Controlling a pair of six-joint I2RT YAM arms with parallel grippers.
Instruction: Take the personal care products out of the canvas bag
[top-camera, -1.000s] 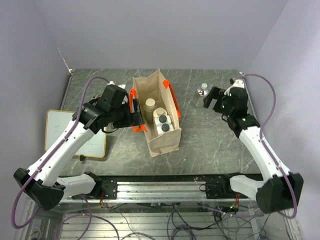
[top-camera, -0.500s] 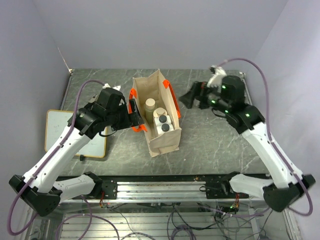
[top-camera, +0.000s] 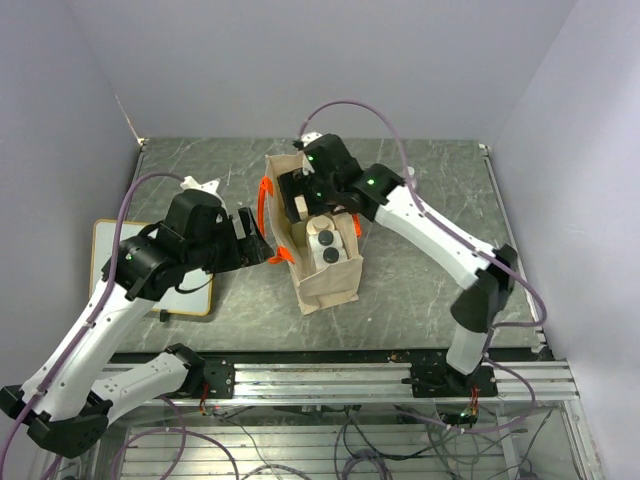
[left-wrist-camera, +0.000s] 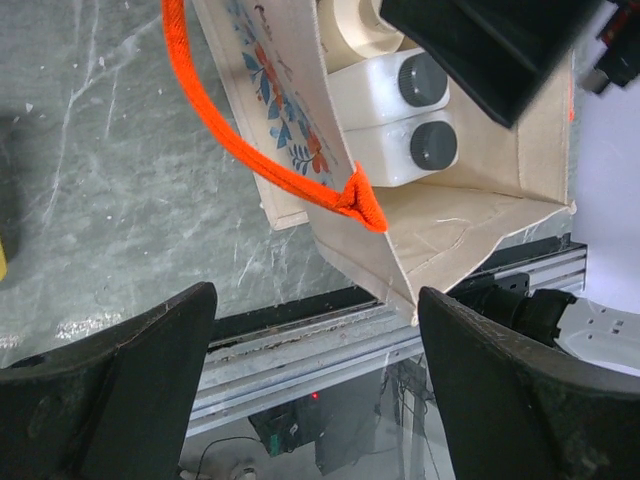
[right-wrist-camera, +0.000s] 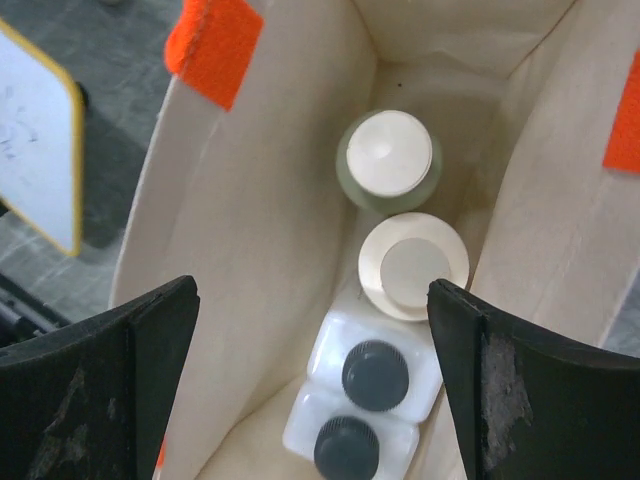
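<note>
Upright at mid-table: canvas bag, mouth open. Holding four products in a row, seen from the right wrist: cream-capped greenish bottle at 12 o'clock, cream bottle touching it, then two white dark-capped bottles at 6 o'clock.

Poised directly above the mouth: right gripper, jaws spread wide, empty. Swung there within the last second from the table's 2 o'clock, where a small clear bottle stood beside it. Probably means one out, four to go, next reach-in beginning.

At the bag's 8 o'clock: left gripper, jaws parted, gripping nothing, orange handle just beyond. Drawn back slightly.

Farther out at 9 o'clock: whiteboard.
</note>
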